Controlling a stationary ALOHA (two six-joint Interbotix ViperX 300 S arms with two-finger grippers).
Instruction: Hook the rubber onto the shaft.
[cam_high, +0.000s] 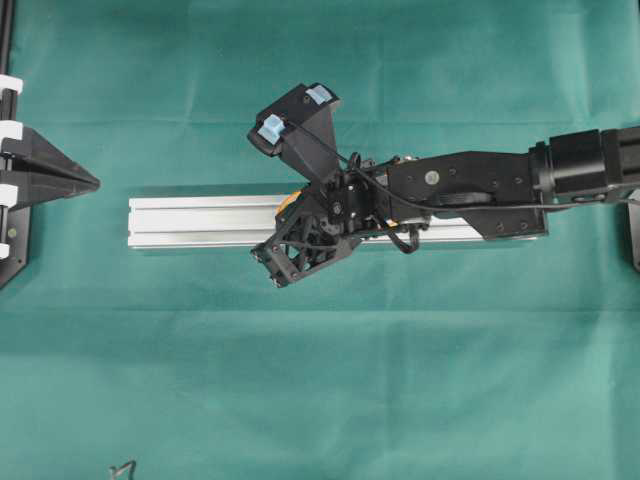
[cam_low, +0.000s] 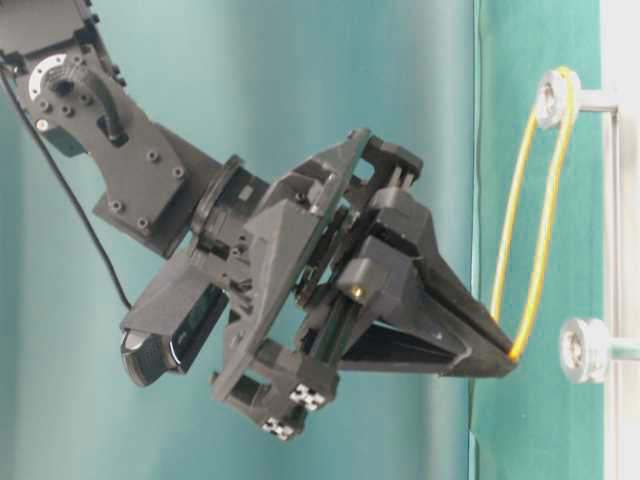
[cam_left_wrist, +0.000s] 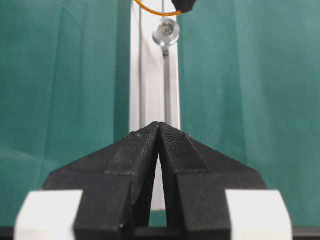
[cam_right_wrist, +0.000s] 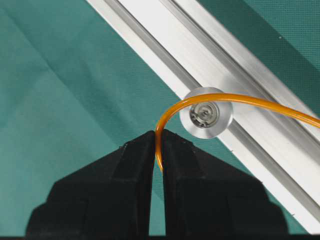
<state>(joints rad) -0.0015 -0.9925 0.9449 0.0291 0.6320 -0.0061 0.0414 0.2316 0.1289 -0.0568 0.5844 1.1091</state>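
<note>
The rubber is a thin orange loop, hooked over one silver shaft on the aluminium rail. It is stretched down to my right gripper, which is shut on it just in front of a second shaft. In the right wrist view the rubber arcs over that shaft's round cap and drops between the closed tips of the right gripper. My left gripper is shut and empty, off the rail's left end, pointing along the rail.
Green cloth covers the table. The right arm lies over the rail's right half. A black frame with white clips stands at the left edge. A small dark object lies at the front edge.
</note>
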